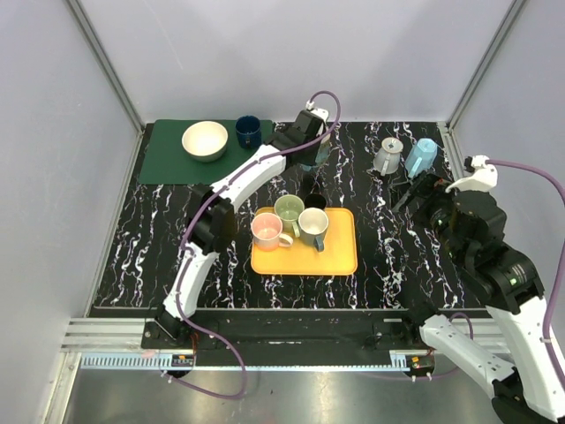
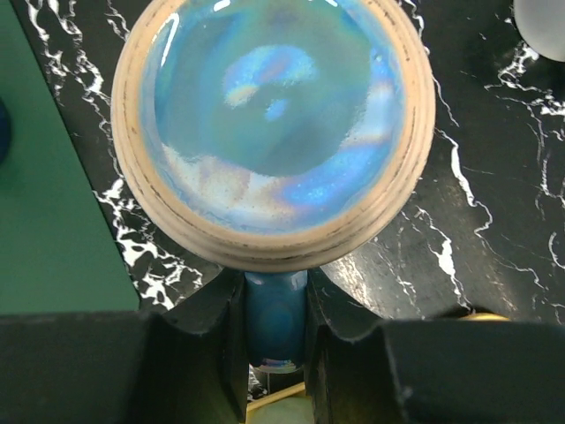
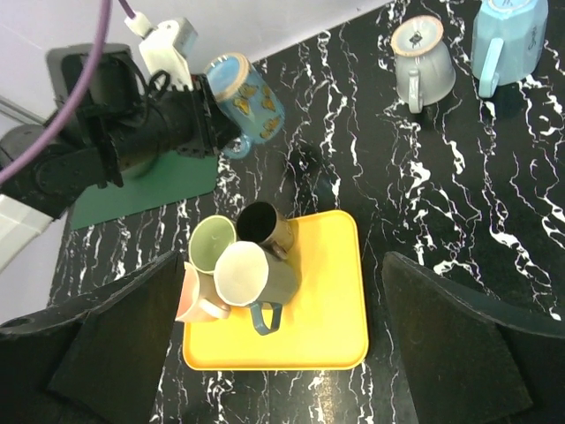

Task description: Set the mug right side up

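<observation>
A blue mug [image 2: 274, 115] with butterfly prints [image 3: 252, 99] is held off the black marble table, tilted on its side. Its unglazed foot ring and shiny base face the left wrist camera. My left gripper [image 2: 275, 305] is shut on the mug's blue handle [image 2: 275, 327], at the back middle of the table [image 1: 309, 146]. My right gripper [image 3: 284, 261] stands wide open above the right side of the table [image 1: 415, 193], with nothing between its fingers [image 3: 115, 344].
A yellow tray [image 1: 340, 256] holds several upright mugs: pink [image 1: 267, 231], green [image 1: 289, 210], grey-teal [image 1: 312, 226] and black [image 3: 265, 225]. A grey mug [image 1: 387, 156] and a light-blue mug [image 1: 421, 155] stand base-up at back right. A green mat [image 1: 163, 159] carries a cream bowl [image 1: 205, 140] and dark blue cup [image 1: 248, 132].
</observation>
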`<move>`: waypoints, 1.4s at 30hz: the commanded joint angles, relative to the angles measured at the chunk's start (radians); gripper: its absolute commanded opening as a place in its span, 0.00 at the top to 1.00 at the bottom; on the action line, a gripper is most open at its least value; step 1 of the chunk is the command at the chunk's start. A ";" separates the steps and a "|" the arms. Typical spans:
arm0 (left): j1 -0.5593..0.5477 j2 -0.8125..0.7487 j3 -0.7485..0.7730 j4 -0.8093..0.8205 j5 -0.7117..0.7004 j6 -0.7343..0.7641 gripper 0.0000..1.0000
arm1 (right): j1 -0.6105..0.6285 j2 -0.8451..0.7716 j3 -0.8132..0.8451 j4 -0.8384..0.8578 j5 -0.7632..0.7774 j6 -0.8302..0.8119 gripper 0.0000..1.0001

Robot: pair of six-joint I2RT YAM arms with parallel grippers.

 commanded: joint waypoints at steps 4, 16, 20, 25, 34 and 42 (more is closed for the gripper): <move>0.074 -0.079 0.007 0.225 -0.081 0.053 1.00 | 0.000 0.050 -0.051 0.044 -0.014 -0.003 0.00; 0.164 -0.102 -0.176 0.375 -0.017 0.069 1.00 | 0.000 0.101 -0.075 0.090 -0.012 -0.007 0.01; 0.166 -0.079 -0.171 0.383 -0.006 0.073 1.00 | -0.002 0.129 -0.083 0.113 -0.021 -0.007 0.01; 0.170 -0.059 -0.211 0.404 0.015 0.055 1.00 | -0.002 0.147 -0.107 0.130 -0.027 -0.005 0.01; 0.170 -0.053 -0.286 0.424 0.046 0.035 1.00 | 0.000 0.150 -0.137 0.144 -0.032 -0.002 0.01; 0.164 -0.117 -0.379 0.472 0.043 0.018 0.66 | 0.000 0.139 -0.160 0.144 -0.049 0.006 0.00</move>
